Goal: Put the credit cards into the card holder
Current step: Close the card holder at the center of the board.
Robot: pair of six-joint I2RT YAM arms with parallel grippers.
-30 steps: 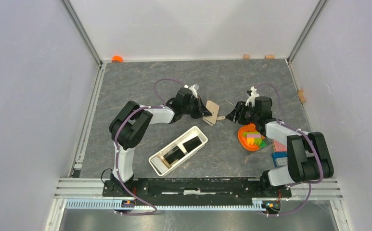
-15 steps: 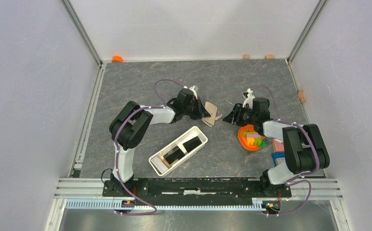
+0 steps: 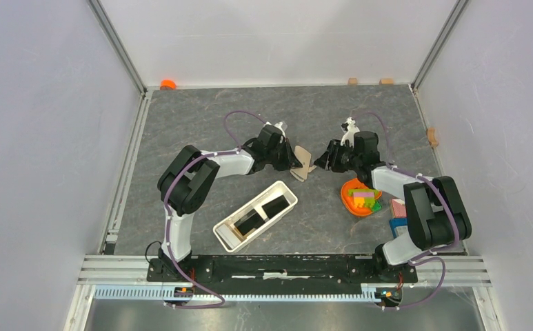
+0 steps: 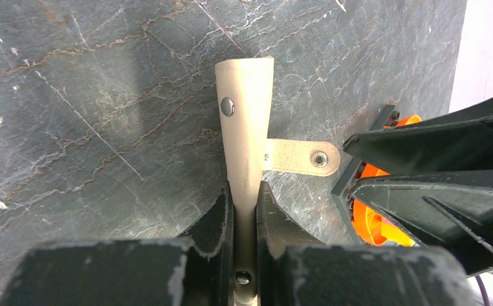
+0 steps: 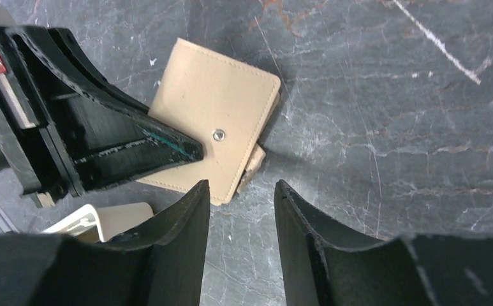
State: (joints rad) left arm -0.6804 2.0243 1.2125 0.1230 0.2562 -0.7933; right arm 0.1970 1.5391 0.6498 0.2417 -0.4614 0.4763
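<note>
Ok, nearest my bases: a white tray (image 3: 227,240) lies diagonally on the table (image 3: 201,117), with both credit cards (image 3: 274,205) in it, one toward its far end and the other (image 3: 248,222) toward the near end. Neither of my hands is on them. To the right of it is the orange bowl (image 3: 349,196) with coloured blocks (image 3: 364,198) in it, just beside my right forearm. Further out, my left gripper (image 4: 245,191) is clamped on the card holder, a tan wallet (image 4: 247,108). My left wrist view sees it edge-on, pinched between both fingers, with its snap tab (image 4: 298,157) sticking out toward my other hand. I can't tell whether the wallet touches the table. My right gripper (image 5: 240,191) faces it from the opposite side, with its fingers apart and nothing between them. Their tips are just beside the wallet's near corner, and I can't tell if there is contact. My right wrist view shows the wallet's flat face and a stud on it. At the far edge are a small orange cap (image 3: 167,84) on the left and two wooden pieces (image 3: 352,81) on the right.
</note>
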